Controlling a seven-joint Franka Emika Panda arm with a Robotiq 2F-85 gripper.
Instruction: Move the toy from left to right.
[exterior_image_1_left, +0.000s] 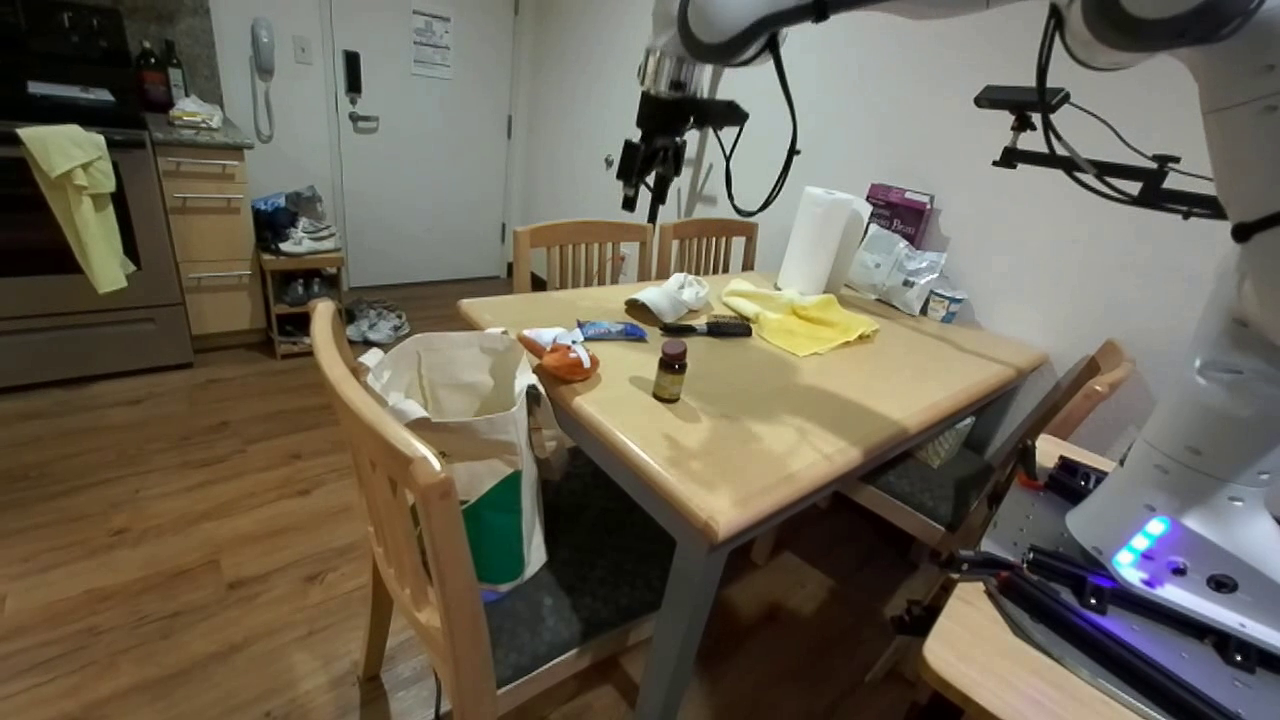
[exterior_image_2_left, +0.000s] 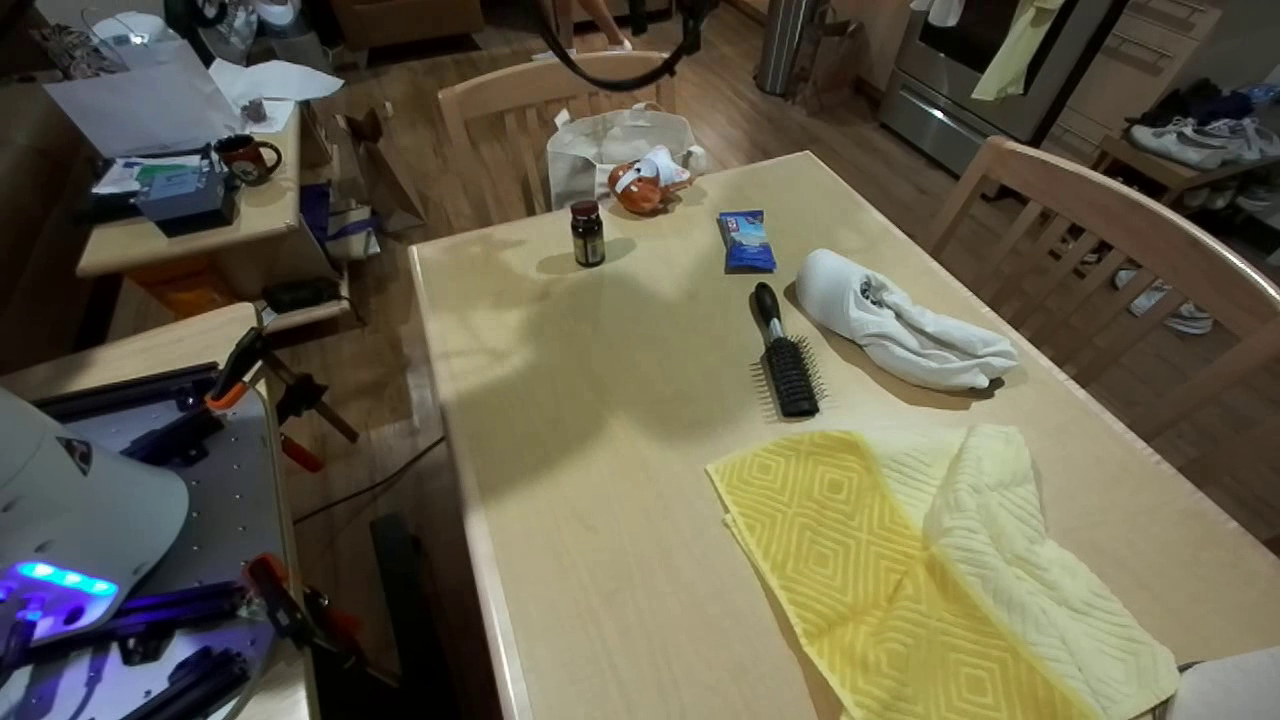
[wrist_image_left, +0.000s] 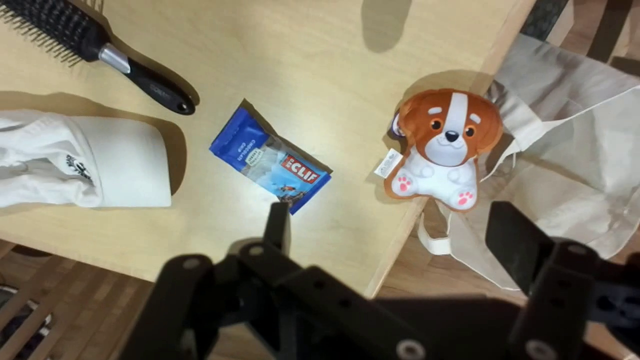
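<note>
The toy is a small plush dog, brown-orange with a white belly and pink paw prints. It lies face up at the table's edge, partly overhanging it, beside the cloth bag. It also shows in both exterior views, at the table corner and in front of the bag. My gripper is open and empty, with its fingers wide apart. In an exterior view the gripper hangs high above the far part of the table, well clear of the toy.
A dark bottle, blue bar wrapper, black hairbrush, white cap and yellow cloth lie or stand on the table. A paper towel roll stands at the wall. The cloth bag sits on a chair.
</note>
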